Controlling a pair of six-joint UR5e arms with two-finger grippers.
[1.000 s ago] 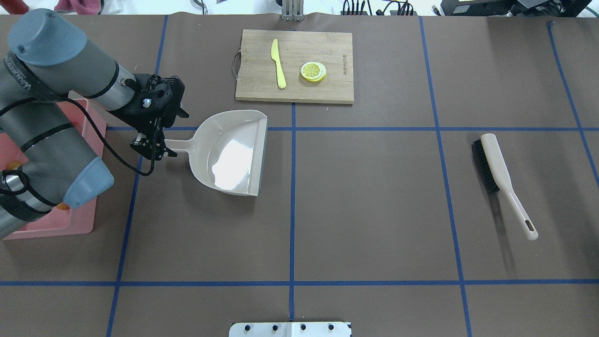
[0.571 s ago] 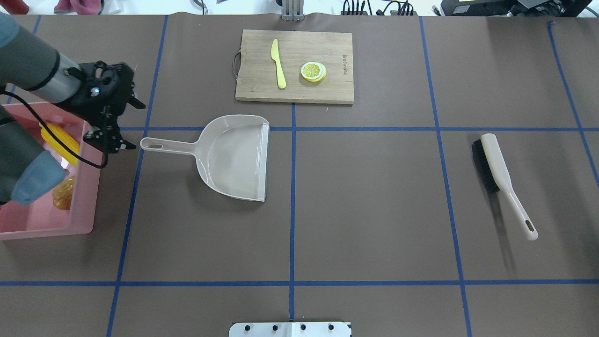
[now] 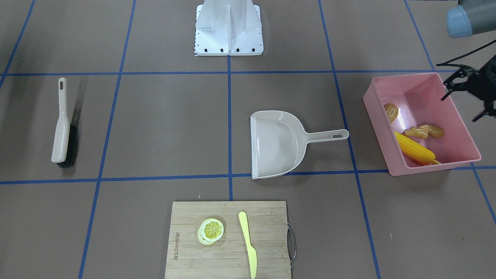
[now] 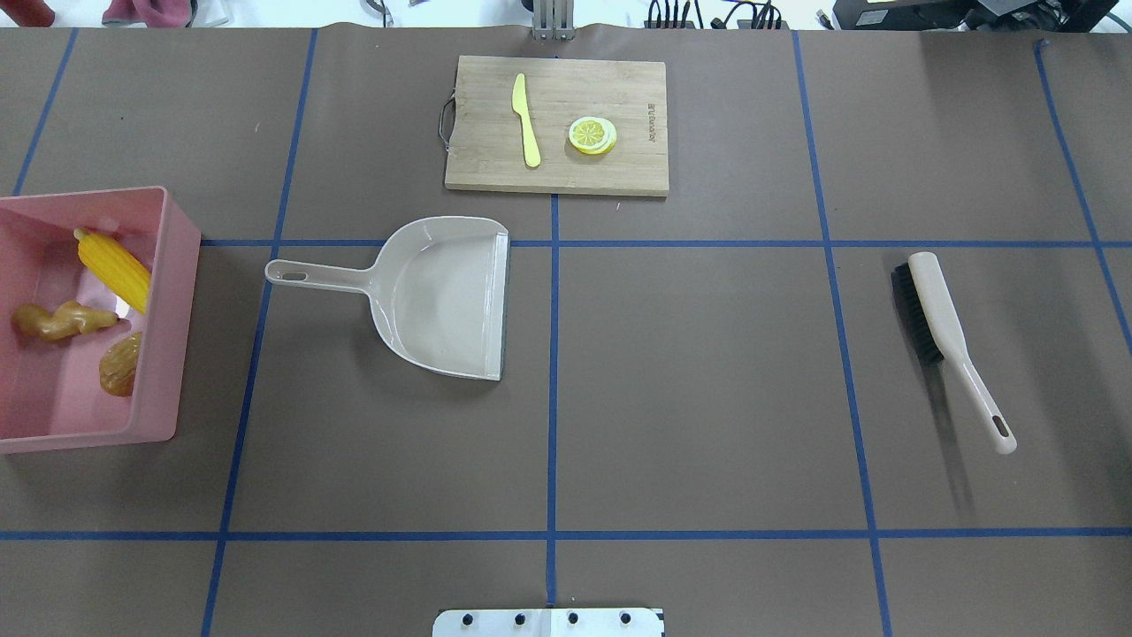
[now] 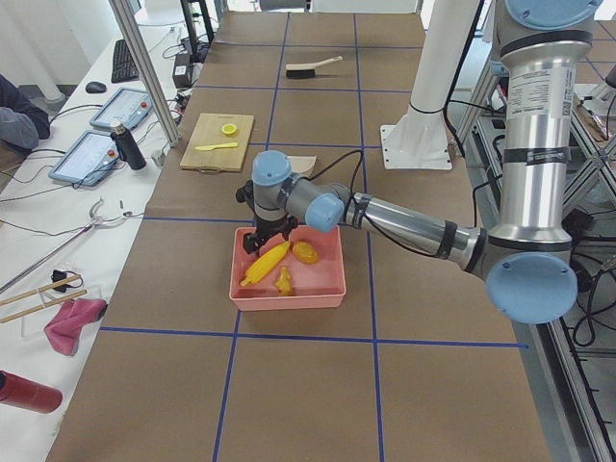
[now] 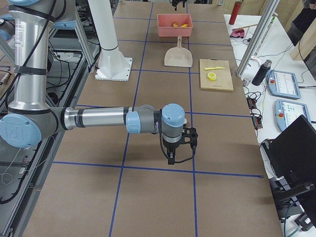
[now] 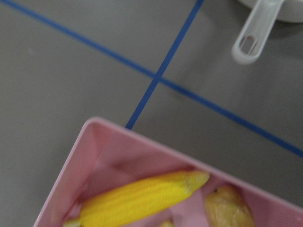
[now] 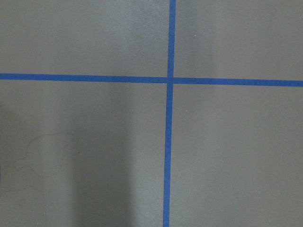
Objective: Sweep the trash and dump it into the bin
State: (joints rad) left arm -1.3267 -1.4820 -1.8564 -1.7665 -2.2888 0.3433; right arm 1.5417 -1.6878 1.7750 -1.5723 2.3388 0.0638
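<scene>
The pink bin (image 4: pixel 172 292) stands at the table's left end. In it lie the yellow corn cob (image 4: pixel 113 265), the tan ginger root (image 4: pixel 62 320) and the golden-brown potato lump (image 4: pixel 119 364). The front-facing view shows the same bin (image 3: pixel 381 128) with the corn (image 3: pixel 414 149). My left gripper (image 3: pixel 463 104) hangs above the bin's far side, open and empty. It is out of the overhead view. My right gripper (image 6: pixel 173 155) hovers over bare table at the other end; it is open.
The empty beige dustpan (image 4: pixel 442 301) lies flat right of the bin, handle toward it. A brush (image 4: pixel 937 318) lies at the right. A cutting board (image 4: pixel 619 168) at the back carries a yellow knife (image 4: pixel 527 119) and a lemon slice (image 4: pixel 592 135).
My left gripper let go of the dustpan handle and drew back left over the bin, leaving the overhead view. The dustpan settled flat and has not moved since.
</scene>
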